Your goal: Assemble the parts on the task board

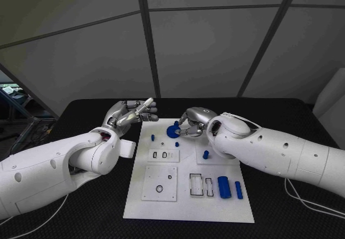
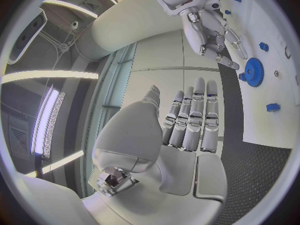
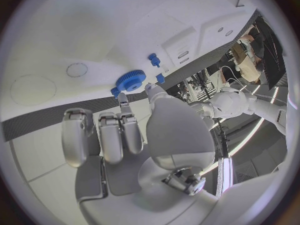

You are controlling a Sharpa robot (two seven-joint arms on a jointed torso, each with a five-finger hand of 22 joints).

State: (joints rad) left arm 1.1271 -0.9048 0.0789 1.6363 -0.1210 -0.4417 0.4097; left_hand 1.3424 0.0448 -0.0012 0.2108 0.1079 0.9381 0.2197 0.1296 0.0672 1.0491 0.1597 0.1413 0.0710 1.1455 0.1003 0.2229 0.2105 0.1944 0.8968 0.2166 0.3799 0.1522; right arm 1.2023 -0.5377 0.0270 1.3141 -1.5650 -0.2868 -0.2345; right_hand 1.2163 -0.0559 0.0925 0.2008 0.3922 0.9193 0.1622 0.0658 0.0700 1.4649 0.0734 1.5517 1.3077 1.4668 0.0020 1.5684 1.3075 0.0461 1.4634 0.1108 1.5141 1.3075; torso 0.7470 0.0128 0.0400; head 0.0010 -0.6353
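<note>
Gear (image 1: 173,131), blue, sits at the board's (image 1: 188,209) far end, right hand (image 1: 193,123) right at it with fingertips above it, not touching; it's not actually pinched. Left hand (image 1: 131,113) is raised left of the board, fingers straight, holding nothing. We judge the gear light, stiff, toothed; take it by the rim.
</note>
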